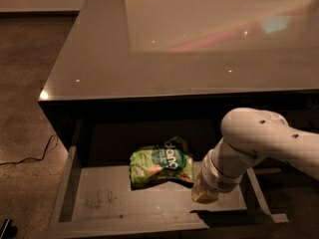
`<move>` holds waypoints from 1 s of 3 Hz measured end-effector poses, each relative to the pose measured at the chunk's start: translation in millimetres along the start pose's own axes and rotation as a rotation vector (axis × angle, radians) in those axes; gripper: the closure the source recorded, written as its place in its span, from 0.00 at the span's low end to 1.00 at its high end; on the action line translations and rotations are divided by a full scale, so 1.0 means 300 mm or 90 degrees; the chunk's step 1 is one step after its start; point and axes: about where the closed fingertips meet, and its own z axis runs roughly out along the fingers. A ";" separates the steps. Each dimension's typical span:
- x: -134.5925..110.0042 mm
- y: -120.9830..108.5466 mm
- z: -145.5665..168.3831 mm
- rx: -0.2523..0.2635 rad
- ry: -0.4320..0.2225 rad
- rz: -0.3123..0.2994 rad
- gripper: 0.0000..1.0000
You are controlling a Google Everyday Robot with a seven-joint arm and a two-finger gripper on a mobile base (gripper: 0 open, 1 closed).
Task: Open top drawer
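The top drawer (pixel 99 203) stands pulled out from under the glossy grey counter, its pale grey floor and sides showing. Its dark front and handle lie at the bottom edge of the view, mostly out of sight. A green snack bag (pixel 160 166) lies on the drawer floor near the back. My white arm (pixel 259 138) reaches in from the right and bends down over the drawer's right front part. My gripper (pixel 205 195) hangs at the arm's end, low over the drawer near its front edge, right of the bag; its pale fingers show below the wrist.
The counter top (pixel 199 39) overhangs the drawer's back. A dark cable (pixel 30 158) lies on the speckled floor at the left. A small dark object (pixel 6 228) sits at the bottom left corner. The drawer's right rail (pixel 259 193) runs beside the arm.
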 end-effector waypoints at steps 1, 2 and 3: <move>-0.046 -0.046 -0.034 0.024 -0.015 -0.020 1.00; -0.047 -0.047 -0.035 0.024 -0.015 -0.020 0.81; -0.047 -0.047 -0.035 0.024 -0.015 -0.020 0.59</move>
